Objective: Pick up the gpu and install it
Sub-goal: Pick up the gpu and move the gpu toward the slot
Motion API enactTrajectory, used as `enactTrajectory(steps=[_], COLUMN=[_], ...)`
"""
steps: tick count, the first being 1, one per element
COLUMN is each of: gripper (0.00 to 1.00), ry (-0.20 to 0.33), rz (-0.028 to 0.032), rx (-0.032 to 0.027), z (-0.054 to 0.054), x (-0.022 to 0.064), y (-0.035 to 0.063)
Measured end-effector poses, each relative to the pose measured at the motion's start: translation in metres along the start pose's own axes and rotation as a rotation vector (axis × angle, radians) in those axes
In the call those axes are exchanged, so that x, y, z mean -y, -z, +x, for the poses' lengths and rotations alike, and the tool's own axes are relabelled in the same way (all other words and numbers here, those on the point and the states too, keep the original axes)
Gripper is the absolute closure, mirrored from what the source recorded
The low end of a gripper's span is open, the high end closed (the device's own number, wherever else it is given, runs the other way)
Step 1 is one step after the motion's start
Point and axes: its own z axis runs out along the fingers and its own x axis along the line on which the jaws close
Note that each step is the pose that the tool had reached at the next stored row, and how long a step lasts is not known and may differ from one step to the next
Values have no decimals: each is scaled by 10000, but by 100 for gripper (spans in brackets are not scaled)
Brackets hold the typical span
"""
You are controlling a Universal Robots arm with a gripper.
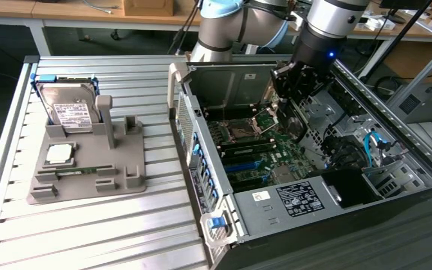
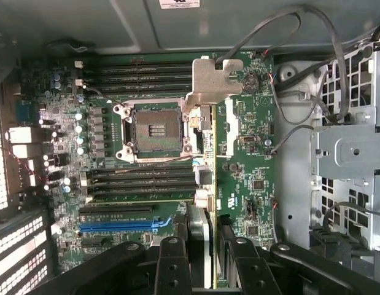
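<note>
My gripper (image 1: 297,84) hangs inside the open computer case (image 1: 396,146), above the motherboard (image 1: 250,149). It is shut on the gpu (image 1: 294,125), a thin dark card held on edge below the fingers. In the wrist view the gpu (image 2: 213,80) shows edge-on, running from between my black fingers (image 2: 172,261) out to its silvery bracket. It hovers over the board beside the empty processor socket (image 2: 156,128), above and apart from the blue expansion slot (image 2: 125,225).
A grey holder (image 1: 88,169) on the slatted table (image 1: 88,236) at the exterior view's left carries a hard drive (image 1: 70,107), a processor (image 1: 58,153) and a green memory stick (image 1: 81,170). Cables (image 2: 300,92) and a drive cage (image 2: 349,147) crowd the case beside the board.
</note>
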Motion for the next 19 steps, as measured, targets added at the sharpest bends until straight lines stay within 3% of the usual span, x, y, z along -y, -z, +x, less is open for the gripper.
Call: enactTrajectory(steps=[9, 19], gripper=[70, 70], ry=[3, 4], rz=[0, -3], rx=[0, 0], z=[-7, -34], x=[-1, -2], y=[-92, -105])
